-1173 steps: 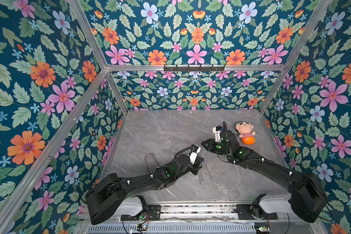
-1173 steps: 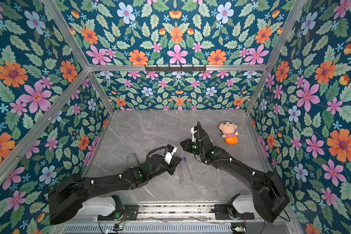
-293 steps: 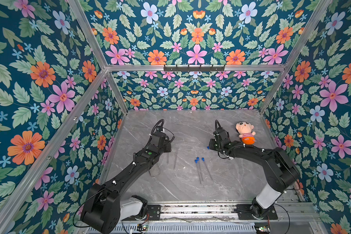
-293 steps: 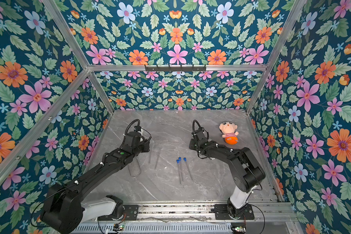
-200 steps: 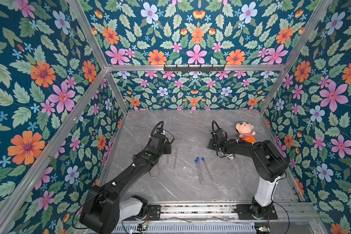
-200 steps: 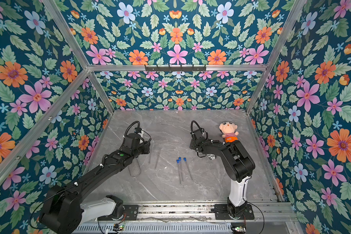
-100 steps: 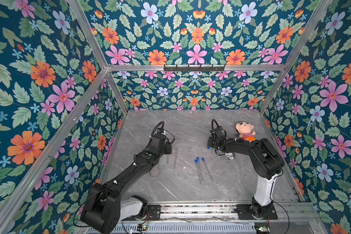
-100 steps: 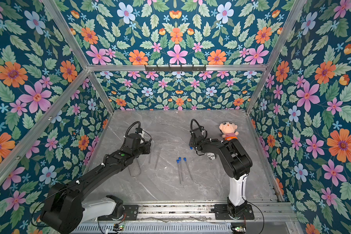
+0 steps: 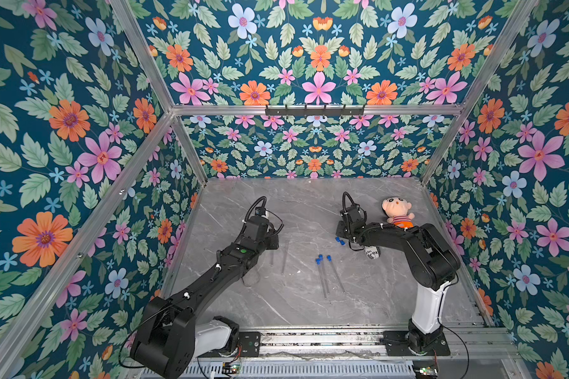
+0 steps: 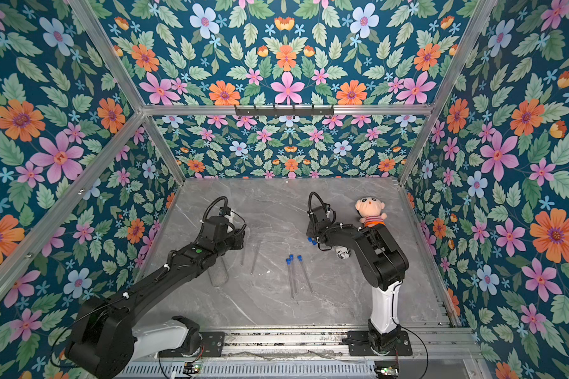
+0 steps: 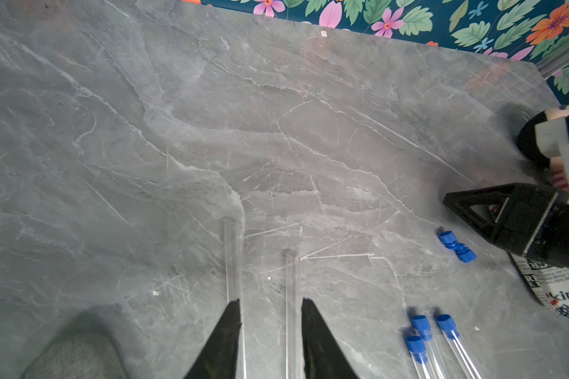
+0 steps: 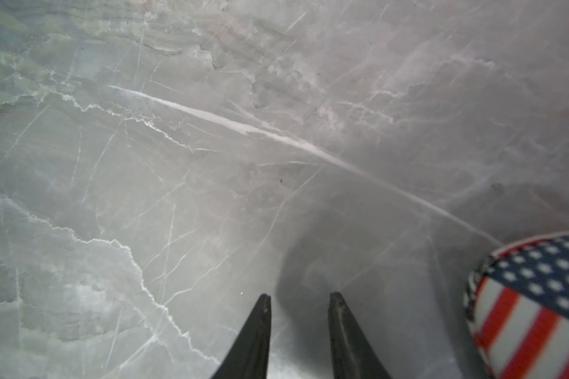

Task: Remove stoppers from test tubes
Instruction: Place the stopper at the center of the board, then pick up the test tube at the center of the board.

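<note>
Nearest to the robot's base, the grey speckled cylinder (image 10: pixel 218 272) lies on the worktop (image 9: pixel 309 203), partly under the left arm.

A little further, in the middle, you see three capped test tubes (image 9: pixel 324 279) lying close side by side. Each has one of the blue stoppers (image 11: pixel 421 323) on its far end.

Left of them, two open test tubes (image 11: pixel 291 279) lie parallel, with no stopper on them. Your left tool (image 11: pixel 270 303) is well above these two, and its fingers stand partly apart. One tube lies below the gap, closer to one finger. The second tube runs partly beneath the other finger. The gap is wider than the tube, so the tool does not pinch it. Neither finger touches the glass.

Further on the right side, two loose stoppers (image 11: pixel 457 247) lie end to end on the marble and touch each other. They are just beside your right tool (image 12: pixel 300 297). This tool is also partly open, and between its fingers there is only bare marble; it holds nothing.

The white newsprint can (image 9: pixel 372 252), with a flag pattern on its end, lies beside this tool and under the right arm. Farthest, the doll (image 9: pixel 396 213) is behind the right arm.
</note>
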